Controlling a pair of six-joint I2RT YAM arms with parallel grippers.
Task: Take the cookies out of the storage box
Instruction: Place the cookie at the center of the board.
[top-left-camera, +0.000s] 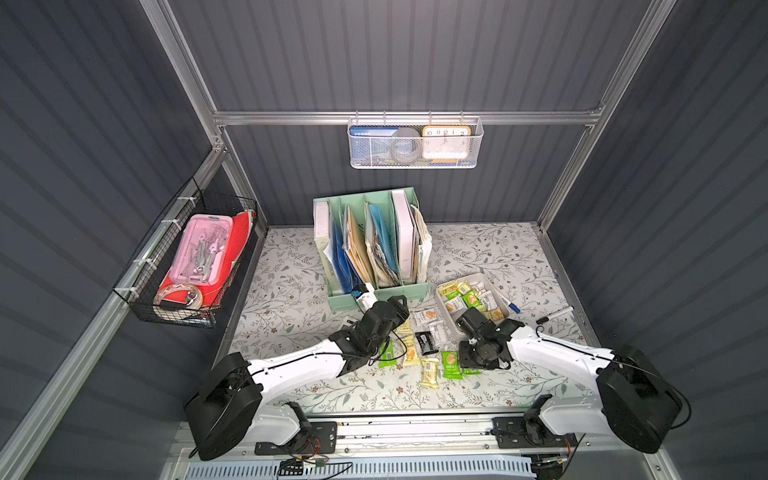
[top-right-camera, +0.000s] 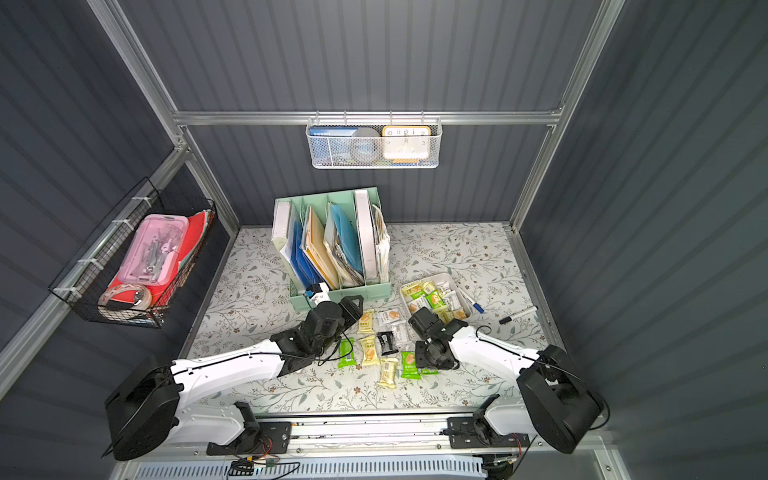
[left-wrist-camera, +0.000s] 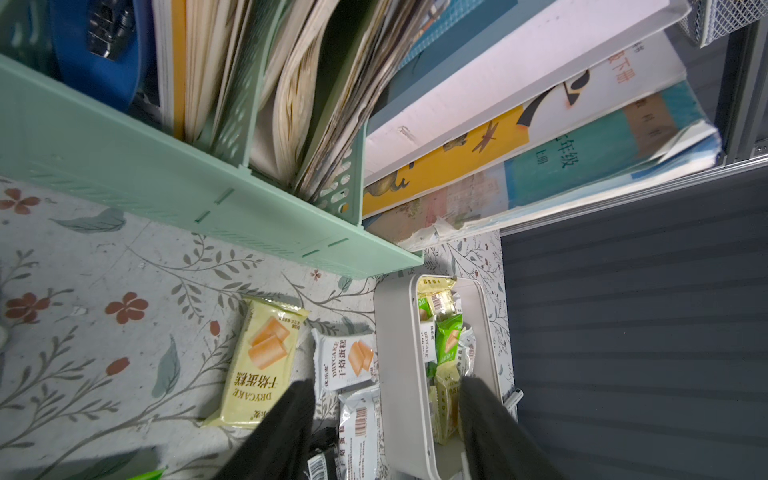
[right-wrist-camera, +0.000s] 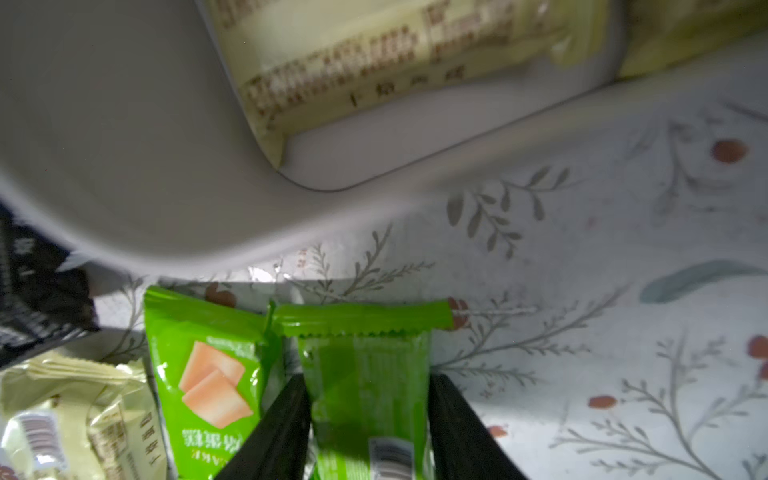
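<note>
Storage box (top-left-camera: 444, 308): on the floral table (top-left-camera: 291, 291), right of centre, just right of the mint file organiser's (top-left-camera: 386, 293) near corner.
Cookies in box (top-left-camera: 469, 297): yellow, green and white packets, heaped loosely.
Cookies on table (top-left-camera: 430, 372): about a dozen scattered near-left of the box, between the two arms; one black packet (top-left-camera: 424, 343) among them.
Left gripper (left-wrist-camera: 386, 384): fingers apart, nothing between them; hangs over the box's left wall and the white packets beside it.
Right gripper (right-wrist-camera: 368, 378): pointed down near the box's near corner; a green packet (right-wrist-camera: 365, 357) sits between the fingers, edges at both pads. Pinched or loose: cannot tell, view blurred.
Second green packet (right-wrist-camera: 208, 374): just left of it, overlapping slightly.
Pens (top-left-camera: 557, 314): two on the table right of the box.
</note>
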